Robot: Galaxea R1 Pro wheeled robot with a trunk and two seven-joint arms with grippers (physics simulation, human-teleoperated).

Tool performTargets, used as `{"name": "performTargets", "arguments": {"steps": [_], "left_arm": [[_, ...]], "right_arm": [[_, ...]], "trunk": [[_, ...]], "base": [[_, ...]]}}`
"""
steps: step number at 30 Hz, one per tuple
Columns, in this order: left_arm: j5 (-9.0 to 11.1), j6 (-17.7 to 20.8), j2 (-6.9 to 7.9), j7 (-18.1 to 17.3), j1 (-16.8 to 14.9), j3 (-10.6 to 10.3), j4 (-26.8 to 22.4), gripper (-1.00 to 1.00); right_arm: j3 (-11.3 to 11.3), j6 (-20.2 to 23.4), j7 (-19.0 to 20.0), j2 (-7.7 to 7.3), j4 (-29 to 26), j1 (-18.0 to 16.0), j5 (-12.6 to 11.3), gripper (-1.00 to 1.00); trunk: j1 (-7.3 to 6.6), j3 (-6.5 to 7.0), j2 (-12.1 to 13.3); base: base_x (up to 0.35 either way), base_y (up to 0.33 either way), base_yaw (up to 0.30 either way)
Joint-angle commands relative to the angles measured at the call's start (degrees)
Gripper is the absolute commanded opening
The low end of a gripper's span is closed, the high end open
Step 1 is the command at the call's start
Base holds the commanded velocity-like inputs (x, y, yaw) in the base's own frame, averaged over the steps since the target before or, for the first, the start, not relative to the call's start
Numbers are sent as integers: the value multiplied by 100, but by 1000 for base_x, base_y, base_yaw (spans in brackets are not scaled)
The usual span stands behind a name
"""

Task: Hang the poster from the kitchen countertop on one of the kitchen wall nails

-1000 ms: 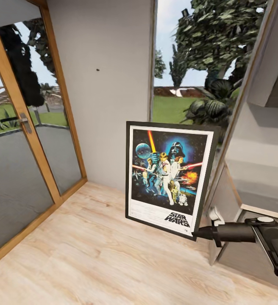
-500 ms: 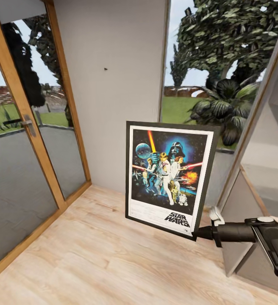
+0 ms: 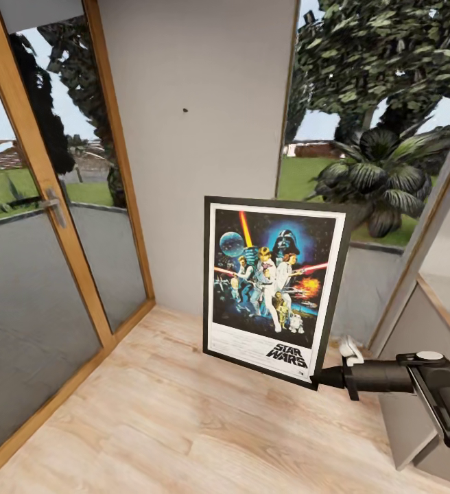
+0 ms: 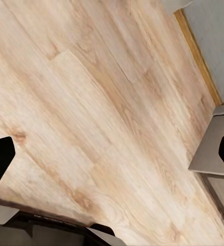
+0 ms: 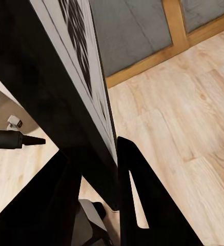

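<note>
Right black arm reaches in from lower right, forearm level; right gripper (image 3: 315, 378) clamps bottom right corner of black-framed Star Wars poster (image 3: 273, 288). Left gripper (image 4: 112, 154) fingers spread wide.

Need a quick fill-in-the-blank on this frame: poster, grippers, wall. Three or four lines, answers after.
1. The poster is gripped at its lower right corner by the ____ gripper.
2. The logo at the bottom of the poster reads STAR ____.
3. A small dark nail sits on the grey wall, ____ the poster's top edge.
4. The left gripper points at the ____ floor and holds nothing.

Missing words: right; WARS; above; wooden
</note>
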Motion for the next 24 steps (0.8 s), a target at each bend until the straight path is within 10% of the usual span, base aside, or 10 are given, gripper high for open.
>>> {"name": "performTargets", "arguments": {"steps": [1,24], "left_arm": [[55,-26,5,-15,-9,-49,-8,100],[52,-19,5,-6,-9,-49,-8,100]], "right_arm": [[-10,68,46,3,-8,-7,46,-100],[-10,56,46,3,-8,-7,42,-100]], "trunk": [[7,-13,-13],[7,-13,-13]], "base": [[271,249,0],[312,169,0]]}}
